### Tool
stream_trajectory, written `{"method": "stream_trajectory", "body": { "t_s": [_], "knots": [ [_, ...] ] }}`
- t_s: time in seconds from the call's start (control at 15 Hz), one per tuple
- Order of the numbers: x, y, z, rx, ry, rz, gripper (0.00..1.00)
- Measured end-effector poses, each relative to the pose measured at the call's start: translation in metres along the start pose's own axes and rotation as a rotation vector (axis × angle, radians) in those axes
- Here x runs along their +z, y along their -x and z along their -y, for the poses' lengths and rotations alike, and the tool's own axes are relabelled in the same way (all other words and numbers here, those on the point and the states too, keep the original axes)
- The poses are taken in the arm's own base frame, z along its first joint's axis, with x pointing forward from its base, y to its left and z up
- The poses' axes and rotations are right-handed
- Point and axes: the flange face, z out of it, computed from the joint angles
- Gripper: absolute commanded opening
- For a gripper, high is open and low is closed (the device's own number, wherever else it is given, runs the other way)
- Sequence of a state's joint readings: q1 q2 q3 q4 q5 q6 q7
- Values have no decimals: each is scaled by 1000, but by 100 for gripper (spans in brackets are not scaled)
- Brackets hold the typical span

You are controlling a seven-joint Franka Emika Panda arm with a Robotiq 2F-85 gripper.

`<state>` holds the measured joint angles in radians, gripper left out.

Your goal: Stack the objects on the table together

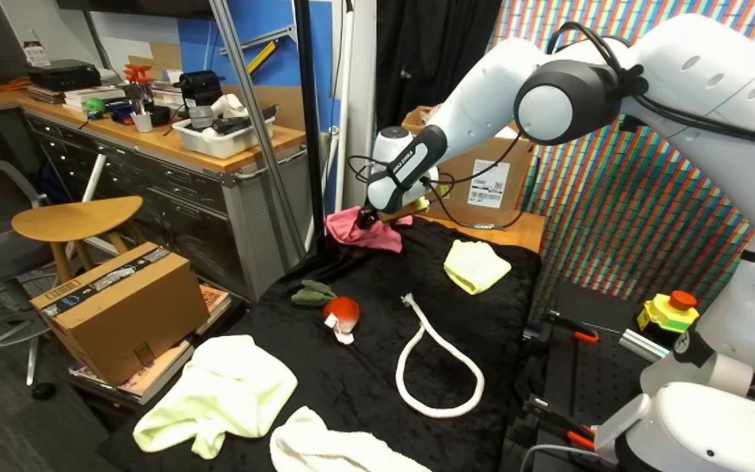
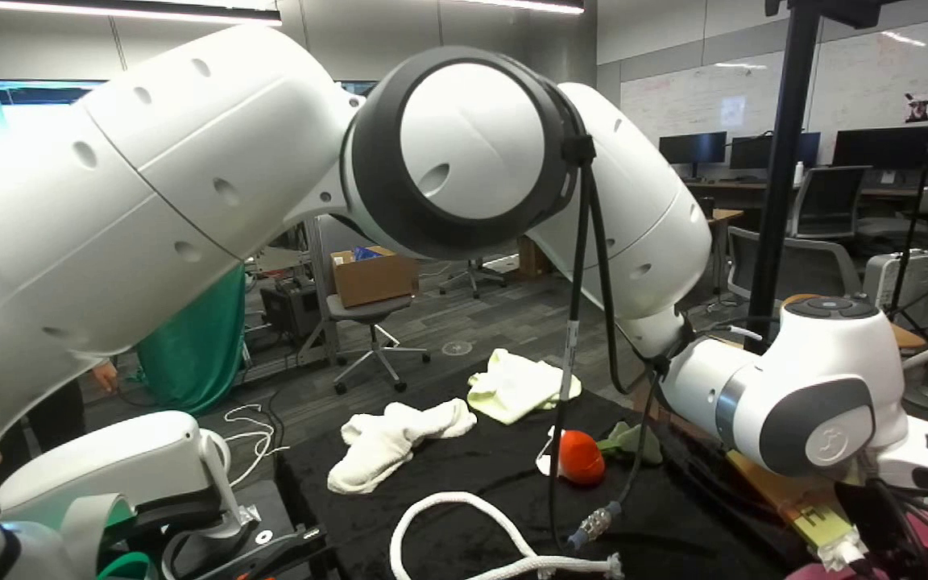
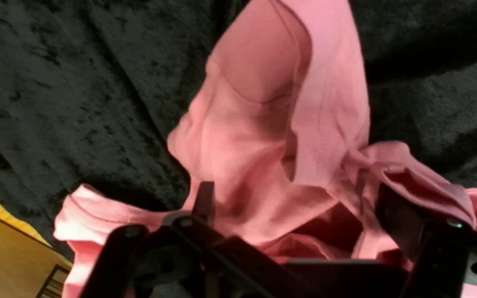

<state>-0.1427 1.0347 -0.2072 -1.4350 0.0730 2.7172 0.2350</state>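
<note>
Over pink cloth [image 1: 381, 240], arm [image 1: 482, 98] lettered "EMIKA", white-labelled box [image 1: 459, 196] nearby

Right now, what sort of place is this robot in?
Most likely a robotics lab: there's a big robot arm, a cluttered wooden workbench and a row of computer screens.
</note>
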Motion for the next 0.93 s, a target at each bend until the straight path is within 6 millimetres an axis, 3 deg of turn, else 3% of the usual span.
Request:
{"method": "stream_trajectory", "body": {
  "t_s": [0.53, 0.6, 0.67, 0.8, 0.93],
  "knots": [
    [3, 0, 24, -17, 2, 24, 100],
    [5, 0, 25, -19, 6, 35, 94],
    [8, 0, 25, -21, 10, 45, 74],
    [12, 1, 27, -24, 15, 63, 69],
    [16, 1, 28, -27, 20, 78, 53]
  ]
}}
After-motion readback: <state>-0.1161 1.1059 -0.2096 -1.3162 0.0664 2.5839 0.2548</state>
